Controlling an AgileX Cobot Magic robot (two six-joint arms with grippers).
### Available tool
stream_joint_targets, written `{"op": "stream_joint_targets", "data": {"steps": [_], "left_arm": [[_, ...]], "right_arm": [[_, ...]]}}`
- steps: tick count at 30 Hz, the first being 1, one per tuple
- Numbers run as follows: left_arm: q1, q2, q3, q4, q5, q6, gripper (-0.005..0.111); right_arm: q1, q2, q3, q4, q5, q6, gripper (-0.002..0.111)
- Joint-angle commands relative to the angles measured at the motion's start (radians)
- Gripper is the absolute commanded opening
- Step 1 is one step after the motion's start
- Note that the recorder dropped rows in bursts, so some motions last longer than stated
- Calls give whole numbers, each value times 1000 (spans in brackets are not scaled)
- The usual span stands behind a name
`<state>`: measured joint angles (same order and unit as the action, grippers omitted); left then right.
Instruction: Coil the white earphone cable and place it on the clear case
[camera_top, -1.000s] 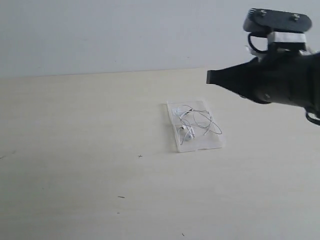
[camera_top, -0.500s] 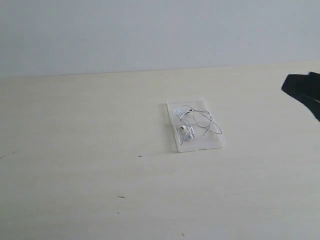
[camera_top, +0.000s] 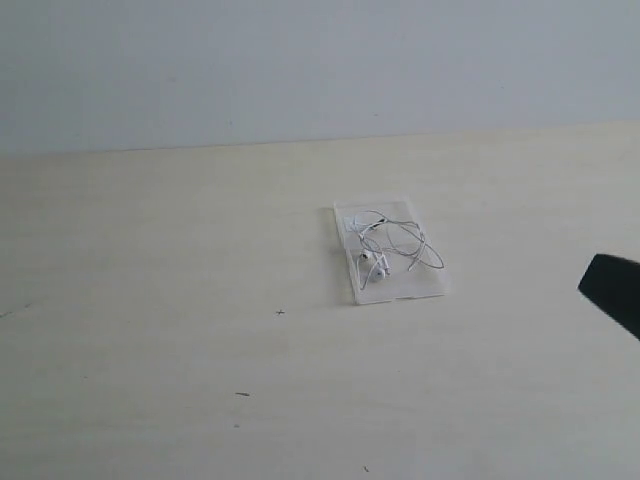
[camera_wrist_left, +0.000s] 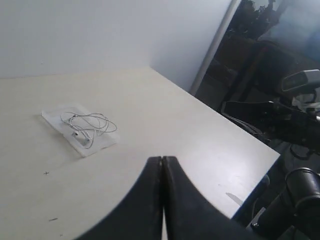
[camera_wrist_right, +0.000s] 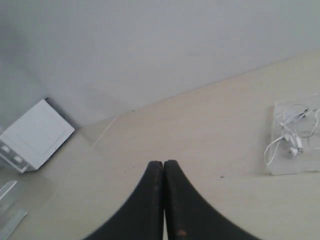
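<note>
Earphone cable (camera_top: 392, 245), thin and white, lies loosely coiled on a flat transparent rectangular plastic case (camera_top: 427, 286) right of centre on the table (camera_top: 150, 300), so placing looks done. Left gripper (camera_wrist_left: 162, 162) and right gripper (camera_wrist_right: 163, 167), closed and empty, hang well apart

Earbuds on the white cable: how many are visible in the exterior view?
2. One earbud and the other lie close together on the clear case, near its left side in the exterior view, among the white earphone cable loops. Both are tiny, so this is uncertain.
</note>
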<state>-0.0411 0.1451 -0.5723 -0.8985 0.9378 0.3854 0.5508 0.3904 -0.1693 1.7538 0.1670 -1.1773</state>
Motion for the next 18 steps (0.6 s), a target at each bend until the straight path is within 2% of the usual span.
{"op": "stream_joint_targets", "data": {"steps": [1,12,18], "left_arm": [[-2,-60,4,-16,32,-4,0],[-2,-140,4,-28,82,-4,0],[-2,-139,4,-40,165,-53,0]], "right_arm": [[-3,-6,16,-9,85,1,0],[-3,-6,16,-9,108,1,0],[-3,-6,16,-9,108,1,0]]}}
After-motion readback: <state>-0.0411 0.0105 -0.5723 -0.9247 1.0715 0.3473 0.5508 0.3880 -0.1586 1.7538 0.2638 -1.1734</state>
